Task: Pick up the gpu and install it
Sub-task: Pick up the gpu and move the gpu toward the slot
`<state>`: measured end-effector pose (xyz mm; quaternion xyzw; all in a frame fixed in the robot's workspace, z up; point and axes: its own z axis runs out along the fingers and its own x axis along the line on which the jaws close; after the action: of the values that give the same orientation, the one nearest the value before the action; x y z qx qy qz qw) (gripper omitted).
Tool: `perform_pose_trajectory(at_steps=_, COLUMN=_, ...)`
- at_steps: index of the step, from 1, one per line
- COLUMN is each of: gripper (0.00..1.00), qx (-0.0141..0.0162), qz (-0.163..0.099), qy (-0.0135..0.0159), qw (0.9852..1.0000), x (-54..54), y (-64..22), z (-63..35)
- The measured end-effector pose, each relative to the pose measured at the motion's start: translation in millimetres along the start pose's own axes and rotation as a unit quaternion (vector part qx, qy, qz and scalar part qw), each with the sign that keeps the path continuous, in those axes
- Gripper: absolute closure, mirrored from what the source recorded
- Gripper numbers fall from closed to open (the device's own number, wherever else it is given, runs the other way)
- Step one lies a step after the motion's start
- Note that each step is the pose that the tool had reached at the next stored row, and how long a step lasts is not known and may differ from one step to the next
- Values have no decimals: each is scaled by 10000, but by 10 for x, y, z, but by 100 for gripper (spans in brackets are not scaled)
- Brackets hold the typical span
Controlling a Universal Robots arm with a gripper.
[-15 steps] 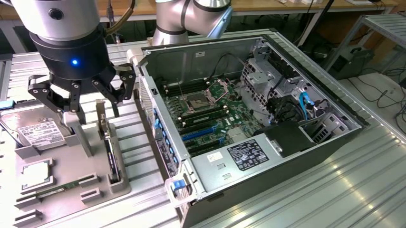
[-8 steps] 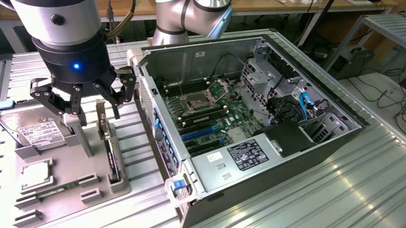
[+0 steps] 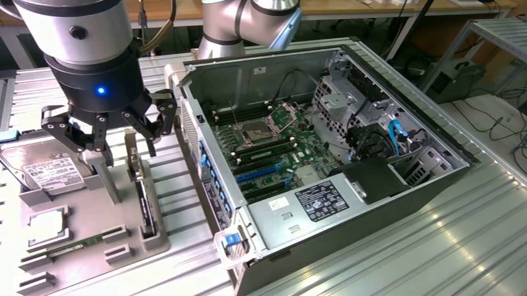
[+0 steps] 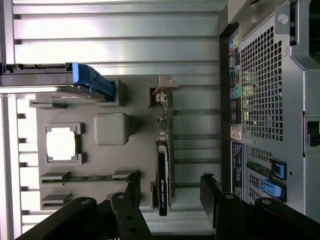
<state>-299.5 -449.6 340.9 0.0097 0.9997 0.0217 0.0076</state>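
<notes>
The gpu (image 3: 145, 200) is a thin dark card standing on edge in a slot of the grey parts tray (image 3: 115, 246), with its silver bracket at the far end. In the wrist view the gpu (image 4: 163, 172) runs lengthwise between my two black fingertips (image 4: 210, 192). My gripper (image 3: 115, 147) hangs open well above the card, holding nothing. In the wrist view, the gripper (image 4: 171, 194) straddles the card without touching it.
The open computer case (image 3: 247, 80) lies at the exterior view's right of the tray, its motherboard (image 3: 272, 145) exposed. The tray also holds a silver hard drive (image 3: 48, 169), a processor (image 3: 48, 222) and a green memory stick (image 3: 78, 244). Ribbed metal table (image 3: 428, 246) surrounds everything.
</notes>
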Motion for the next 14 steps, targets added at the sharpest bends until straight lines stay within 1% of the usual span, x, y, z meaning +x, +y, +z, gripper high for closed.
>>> perform_pose_trajectory(at_steps=14, gripper=40, qx=-1, qz=-38, qy=1, qw=10000, x=1, y=-2, z=48)
